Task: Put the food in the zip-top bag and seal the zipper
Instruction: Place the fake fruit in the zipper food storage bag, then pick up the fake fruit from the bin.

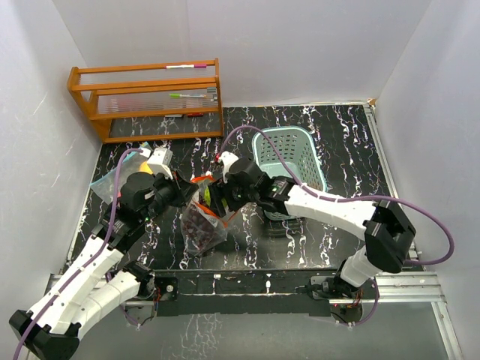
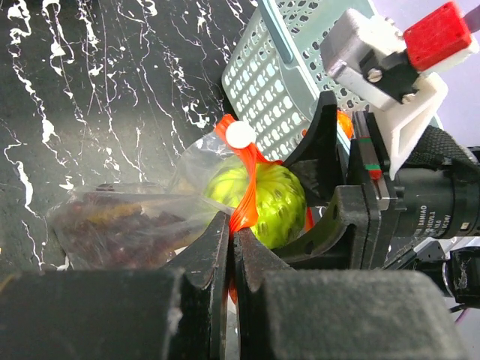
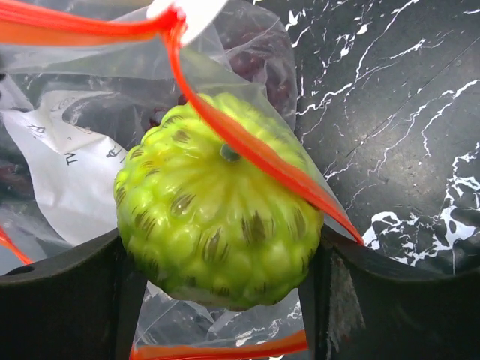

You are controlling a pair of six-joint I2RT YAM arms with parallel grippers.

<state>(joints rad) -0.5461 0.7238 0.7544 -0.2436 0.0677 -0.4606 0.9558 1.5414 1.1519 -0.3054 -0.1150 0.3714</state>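
Bumpy green fruit point(image 3: 217, 202) sits between the fingers of my right pincer point(image 3: 221, 285), at the mouth of the bag point(image 2: 127, 225). The orange zipper point(image 3: 247, 150) runs across it, with clear film over its top. My left pincer point(image 2: 231, 232) is clenched on the zipper rim, holding the mouth up. Dark grapes point(image 1: 201, 226) lie inside already. Step in hand: loading food. Next, by my reckoning: push the fruit deeper past the rim, let go, and withdraw without dragging the film.

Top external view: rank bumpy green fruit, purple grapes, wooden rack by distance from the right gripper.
1. bumpy green fruit, between the right gripper's fingers.
2. purple grapes, in the bag, just below in view.
3. wooden rack, back left corner.
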